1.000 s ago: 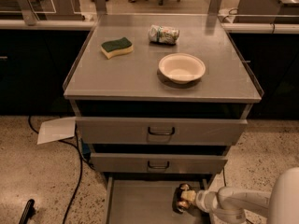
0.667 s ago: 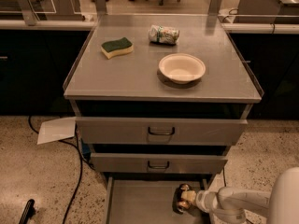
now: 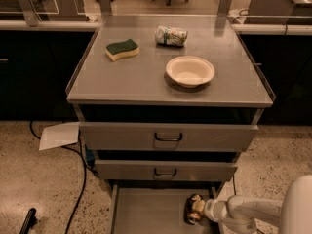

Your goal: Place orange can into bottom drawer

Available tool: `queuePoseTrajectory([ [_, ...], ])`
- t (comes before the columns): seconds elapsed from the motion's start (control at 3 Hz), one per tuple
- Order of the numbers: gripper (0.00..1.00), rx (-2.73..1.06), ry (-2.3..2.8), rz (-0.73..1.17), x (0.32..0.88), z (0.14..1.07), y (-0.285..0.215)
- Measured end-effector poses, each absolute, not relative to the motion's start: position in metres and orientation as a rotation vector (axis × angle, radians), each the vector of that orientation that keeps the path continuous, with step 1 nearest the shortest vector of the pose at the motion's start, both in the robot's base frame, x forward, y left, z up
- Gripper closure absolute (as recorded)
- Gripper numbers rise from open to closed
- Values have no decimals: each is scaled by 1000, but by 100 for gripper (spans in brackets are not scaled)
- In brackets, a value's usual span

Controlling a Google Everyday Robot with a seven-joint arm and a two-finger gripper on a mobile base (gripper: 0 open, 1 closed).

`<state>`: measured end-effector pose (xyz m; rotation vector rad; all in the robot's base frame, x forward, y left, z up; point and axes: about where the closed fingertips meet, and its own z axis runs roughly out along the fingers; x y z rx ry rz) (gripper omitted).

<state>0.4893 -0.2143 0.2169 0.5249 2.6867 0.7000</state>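
The orange can (image 3: 195,208), golden with brown mottling, is at the right side of the open bottom drawer (image 3: 146,213), low over its flat grey floor. My gripper (image 3: 199,209) reaches in from the right on a white arm and is around the can. Whether the can rests on the floor I cannot tell.
The two upper drawers (image 3: 168,136) with dark handles stand slightly pulled out above. On the cabinet top lie a green-and-yellow sponge (image 3: 122,48), a white bowl (image 3: 189,70) and a white-and-green can (image 3: 171,35) on its side. A paper sheet (image 3: 58,135) and black cable (image 3: 80,179) lie on the floor at left.
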Motion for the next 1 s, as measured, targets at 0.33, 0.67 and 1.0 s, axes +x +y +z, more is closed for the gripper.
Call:
queuePoseTrajectory([
  [0.33, 11, 525, 2687, 700, 489, 217, -214],
  [0.67, 0, 525, 2687, 700, 489, 217, -214],
  [1.0, 0, 525, 2687, 700, 489, 217, -214],
])
